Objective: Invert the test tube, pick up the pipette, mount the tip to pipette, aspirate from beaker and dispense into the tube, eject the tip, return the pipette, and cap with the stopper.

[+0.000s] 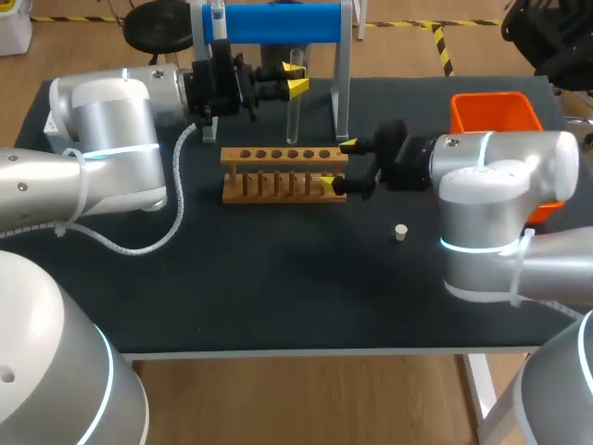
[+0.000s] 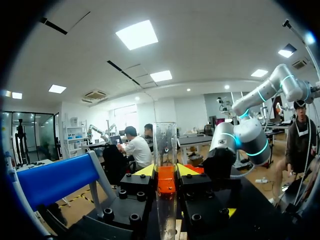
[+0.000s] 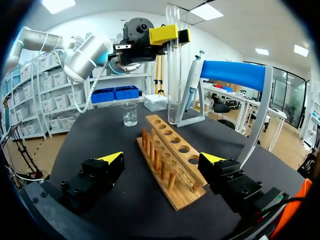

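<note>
Grip first: my left claw [image 1: 295, 86] is clamped on the tube [image 1: 294, 116], held upright just far of the rack [image 1: 278, 155]. I should hold it plumb, centre it over a hole, then lower slowly. My right claw [image 1: 338, 165], fingers apart, straddles the rack's right end, ready to steady it.
</note>
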Available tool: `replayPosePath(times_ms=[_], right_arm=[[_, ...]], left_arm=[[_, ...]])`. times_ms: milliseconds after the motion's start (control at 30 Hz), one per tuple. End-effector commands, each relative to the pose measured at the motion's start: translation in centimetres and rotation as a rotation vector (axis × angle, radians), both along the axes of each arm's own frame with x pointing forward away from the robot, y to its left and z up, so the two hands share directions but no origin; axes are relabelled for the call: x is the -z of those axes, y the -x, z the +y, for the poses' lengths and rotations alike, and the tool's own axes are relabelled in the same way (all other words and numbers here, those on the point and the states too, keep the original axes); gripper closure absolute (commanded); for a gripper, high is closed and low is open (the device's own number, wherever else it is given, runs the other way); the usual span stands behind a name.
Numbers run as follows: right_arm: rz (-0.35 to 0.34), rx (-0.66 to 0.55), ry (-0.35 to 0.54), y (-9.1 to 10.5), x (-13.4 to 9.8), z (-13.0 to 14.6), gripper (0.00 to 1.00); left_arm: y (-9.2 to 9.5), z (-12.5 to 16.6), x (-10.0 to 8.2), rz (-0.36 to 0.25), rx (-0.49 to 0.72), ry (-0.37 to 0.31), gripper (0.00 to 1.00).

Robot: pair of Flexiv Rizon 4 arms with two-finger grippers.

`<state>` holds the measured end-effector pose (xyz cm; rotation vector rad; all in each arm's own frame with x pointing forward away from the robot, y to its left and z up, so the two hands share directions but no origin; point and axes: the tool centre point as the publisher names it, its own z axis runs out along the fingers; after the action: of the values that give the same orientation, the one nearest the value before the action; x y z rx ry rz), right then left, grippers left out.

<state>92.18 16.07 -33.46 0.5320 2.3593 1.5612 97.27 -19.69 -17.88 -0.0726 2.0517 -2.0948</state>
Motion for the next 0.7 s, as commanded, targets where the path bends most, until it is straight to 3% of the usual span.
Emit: replayPosePath(times_ms=[33,700], right_arm=[[-0.002,0.005,0.006,0.02,0.15,0.24,0.0],[-0.002,0.016,0.022,-0.08,0.81,0.3,0.0]], left_arm=[[-0.1,0.0,-0.03,0.001,0.003,-0.001,1.0],[-0.1,0.0,-0.03,0.001,0.003,-0.001,1.0]])
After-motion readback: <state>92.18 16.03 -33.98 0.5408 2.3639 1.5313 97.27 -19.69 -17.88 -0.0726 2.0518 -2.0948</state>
